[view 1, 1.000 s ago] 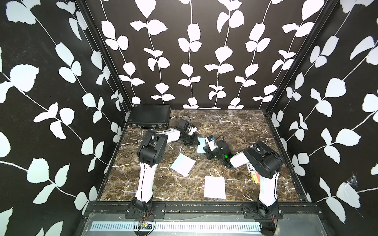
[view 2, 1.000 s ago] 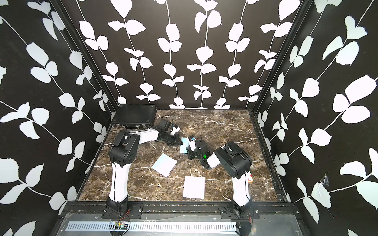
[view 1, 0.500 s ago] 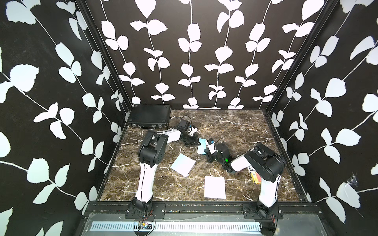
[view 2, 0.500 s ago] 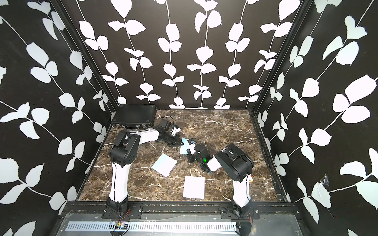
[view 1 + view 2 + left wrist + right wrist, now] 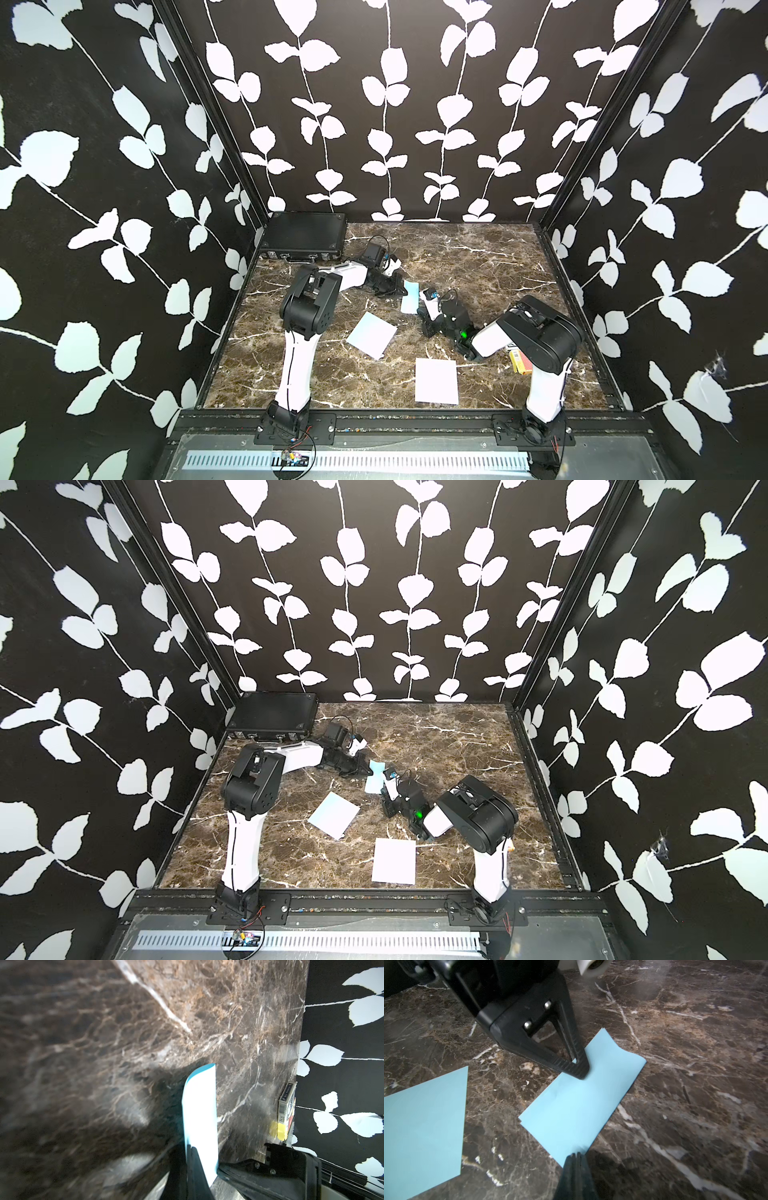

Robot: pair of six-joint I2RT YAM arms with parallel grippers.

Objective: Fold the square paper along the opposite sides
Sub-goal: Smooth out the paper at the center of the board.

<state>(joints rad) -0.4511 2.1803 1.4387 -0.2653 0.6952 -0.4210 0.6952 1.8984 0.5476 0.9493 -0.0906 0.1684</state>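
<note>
Paper: the folded paper lies mid-table between my two arms, a doubled blue strip with one end curling up a little.
Left fingers: closed, with the tip pressed down on the strip near one end. They pin it and do not grip it.
Right fingers: closed together, with the tip at the strip's opposite corner.
Handling: I judge it feather-light, limp and slick on the polished stone, likely to skate or spring open if unpinned. Best to press flat by the crease or pinch a free edge.
Black case: back corner, lid shut — contents unseen.
Card box: closed, by the table's right edge.
Spare sheets: two, lying flat nearer the front.
</note>
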